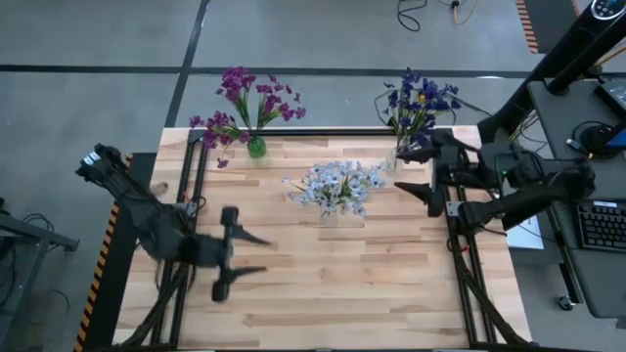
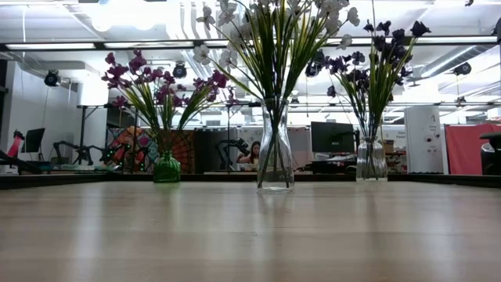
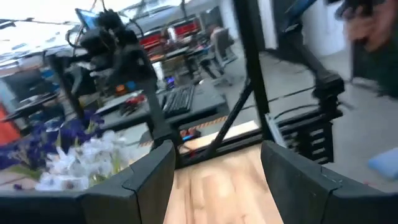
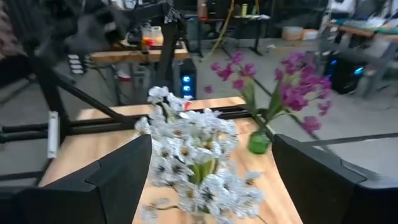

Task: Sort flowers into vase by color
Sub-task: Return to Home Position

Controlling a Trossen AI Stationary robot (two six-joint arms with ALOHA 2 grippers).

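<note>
The magenta-purple flowers (image 1: 249,103) fill a green vase (image 1: 255,148), the pale white flowers (image 1: 337,186) a clear vase (image 2: 275,157) and the blue-violet flowers (image 1: 419,106) a second clear vase (image 2: 371,160), all on a light, wood-grained surface (image 1: 342,284).

Low view: white flowers (image 2: 274,31) cut off at top edge; high view: blossoms mostly hide their vase (image 1: 330,218); bkgd person (image 2: 253,154) too small.
</note>
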